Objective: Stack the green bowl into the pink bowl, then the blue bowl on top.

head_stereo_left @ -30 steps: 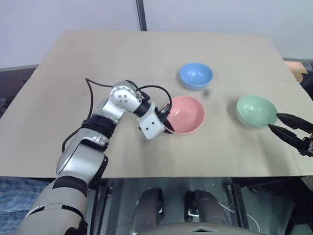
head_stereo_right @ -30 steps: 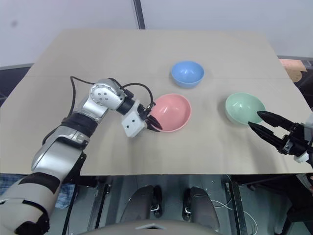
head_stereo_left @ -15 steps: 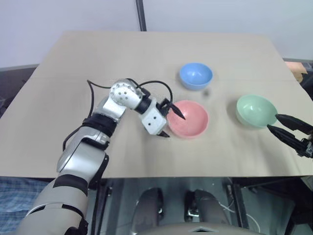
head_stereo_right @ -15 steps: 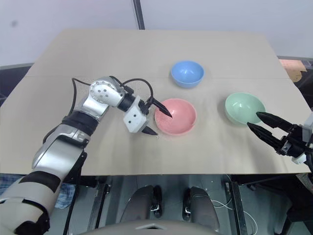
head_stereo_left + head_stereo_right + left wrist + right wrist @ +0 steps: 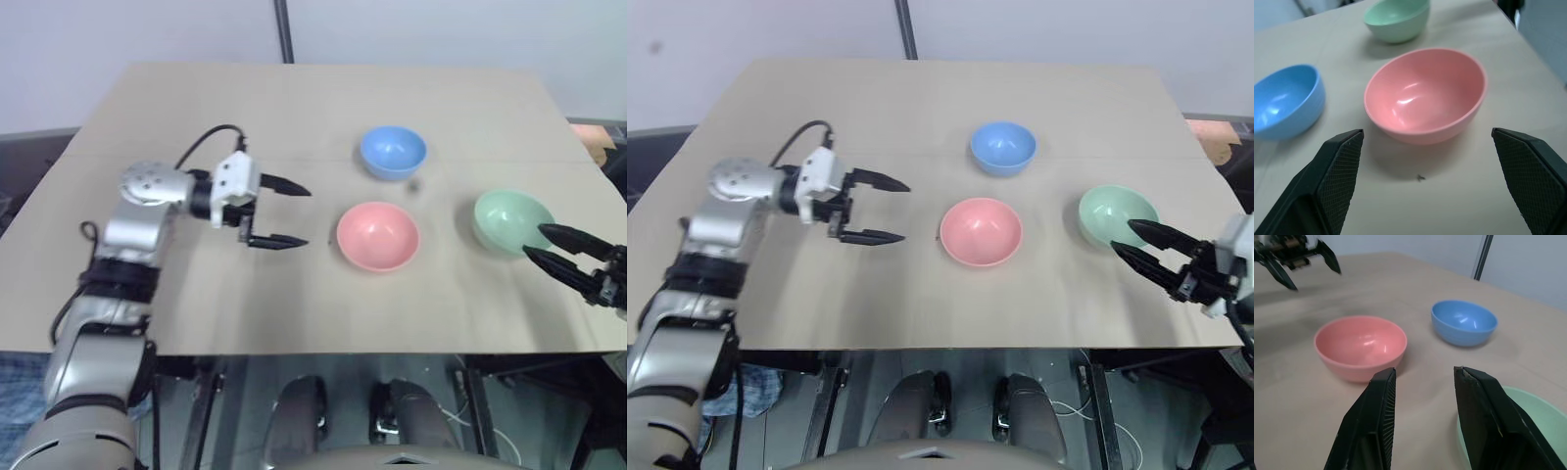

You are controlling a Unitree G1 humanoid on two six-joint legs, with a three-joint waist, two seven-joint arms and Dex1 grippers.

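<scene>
Beige bench [image 5: 196,108], carrying three separate bowls, none yet stacked. Left arm, raised over the bench's left half: its end effector [image 5: 289,215] points toward the bowls with both fingers spread wide and nothing between them, well apart from the pink bowl [image 5: 378,236]. Right end effector [image 5: 1146,245], at the bench's right edge, half-parted and empty; its fingertips sit just beside the near rim of the green bowl [image 5: 513,221], apparently lined up to take that rim, since green goes in first. Whether a tip touches the rim cannot be told. Pink bowl, upright near the bench's middle, clear on all sides, so it can receive the others. Blue bowl [image 5: 393,151], upright behind the pink one and near it, left untouched because it stacks last.
</scene>
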